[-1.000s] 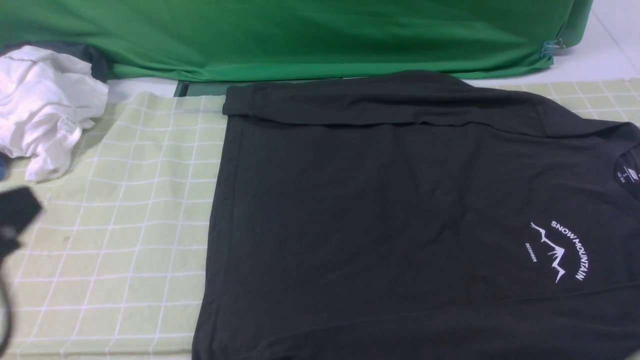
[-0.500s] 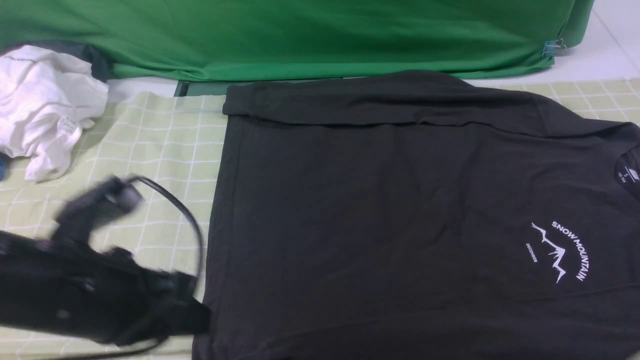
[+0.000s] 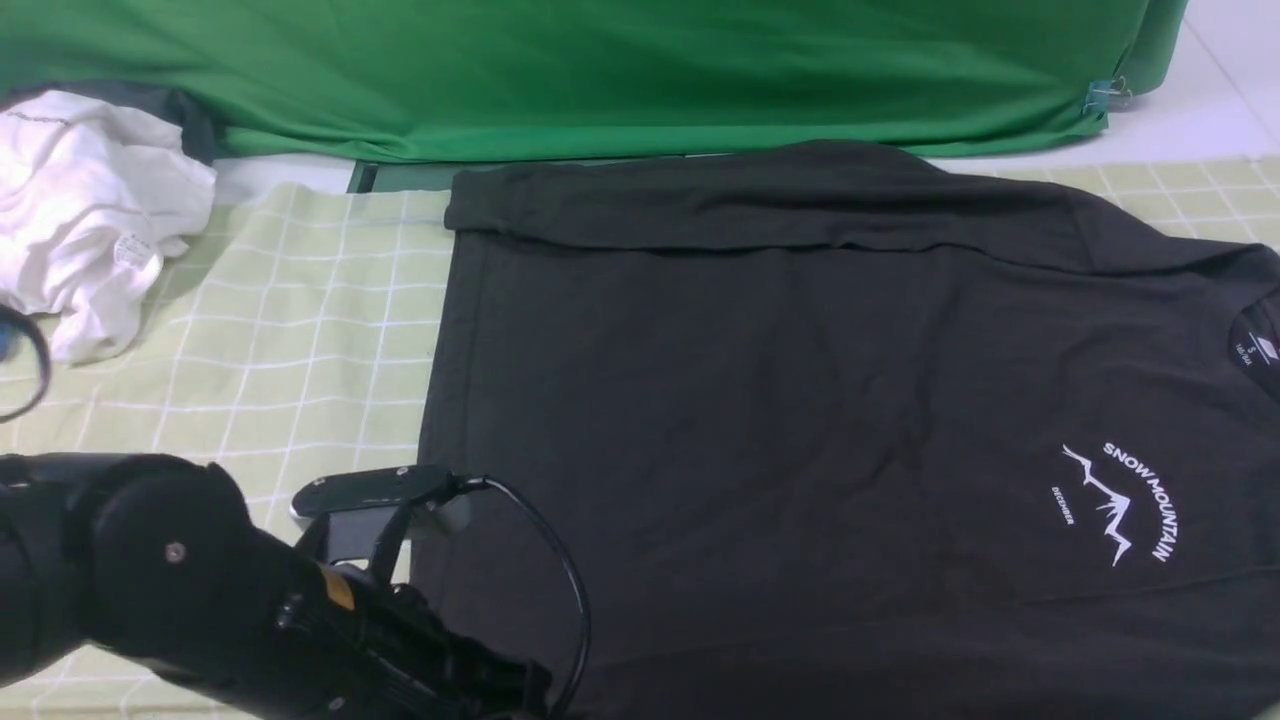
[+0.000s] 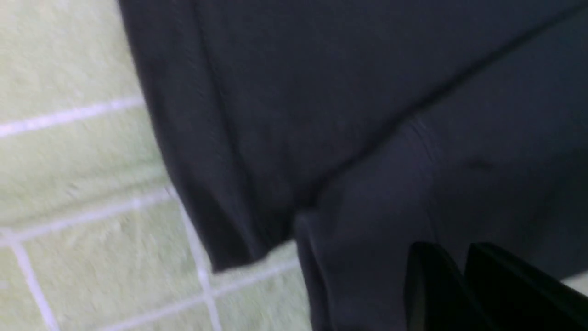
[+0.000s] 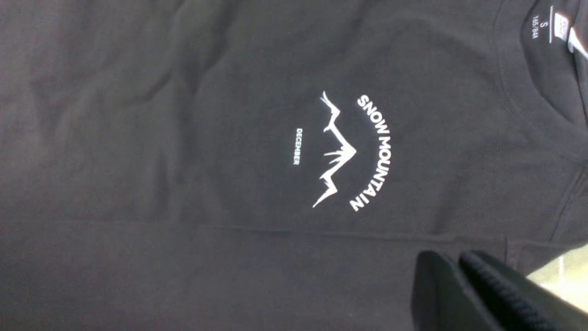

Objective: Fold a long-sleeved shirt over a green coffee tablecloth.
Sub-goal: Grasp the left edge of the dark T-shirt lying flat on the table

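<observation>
The black long-sleeved shirt (image 3: 800, 400) lies spread flat on the pale green grid tablecloth (image 3: 280, 350), its far sleeve folded across the body. The white mountain print (image 3: 1120, 505) and neck label (image 3: 1262, 348) sit to the right. My left arm (image 3: 250, 600) reaches over the shirt's near left corner. In the left wrist view my left gripper (image 4: 452, 250) hovers over the hem corner (image 4: 257, 239), open by a narrow gap and empty. In the right wrist view my right gripper (image 5: 448, 257) hangs over the shirt near the print (image 5: 349, 151), tips almost together; nothing is held.
A crumpled white garment (image 3: 80, 210) lies at the far left on the cloth. Plain deep-green fabric (image 3: 600, 70) drapes along the back, held by a clip (image 3: 1105, 97). Bare grid cloth shows left of the shirt.
My left arm has swung in from the left edge to the shirt's near left corner. The shirt has not moved.
</observation>
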Controlling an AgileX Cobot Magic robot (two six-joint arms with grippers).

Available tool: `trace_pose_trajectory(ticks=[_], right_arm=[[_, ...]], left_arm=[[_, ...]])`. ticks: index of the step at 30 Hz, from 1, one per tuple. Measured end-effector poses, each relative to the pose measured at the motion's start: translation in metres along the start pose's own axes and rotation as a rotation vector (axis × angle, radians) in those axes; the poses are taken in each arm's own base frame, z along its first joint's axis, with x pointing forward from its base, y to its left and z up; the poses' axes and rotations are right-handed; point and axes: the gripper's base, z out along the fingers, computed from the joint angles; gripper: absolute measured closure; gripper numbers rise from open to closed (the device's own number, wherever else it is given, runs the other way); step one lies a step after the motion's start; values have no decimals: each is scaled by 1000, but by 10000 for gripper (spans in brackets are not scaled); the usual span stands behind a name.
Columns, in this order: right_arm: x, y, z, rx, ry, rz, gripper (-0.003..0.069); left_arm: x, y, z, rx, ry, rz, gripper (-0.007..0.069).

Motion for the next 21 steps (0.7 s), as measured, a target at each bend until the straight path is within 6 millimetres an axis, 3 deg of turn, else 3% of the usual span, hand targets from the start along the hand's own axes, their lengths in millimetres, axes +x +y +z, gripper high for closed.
trace_pose_trajectory(ticks=[8,11,17,21], right_arm=[[0,0,0,-1,-5,1,569],[0,0,0,-1,-5,1,561],[0,0,0,-2,-5,13,552],[0,0,0,-2,-5,26,544]], left_arm=[[-7,11,22,-103,23,-94,237],[-9,13,27,-118,27,-90,190],[-10,14,27,-119,19,-87,195],[-8,11,28,-93,35,-133,276]])
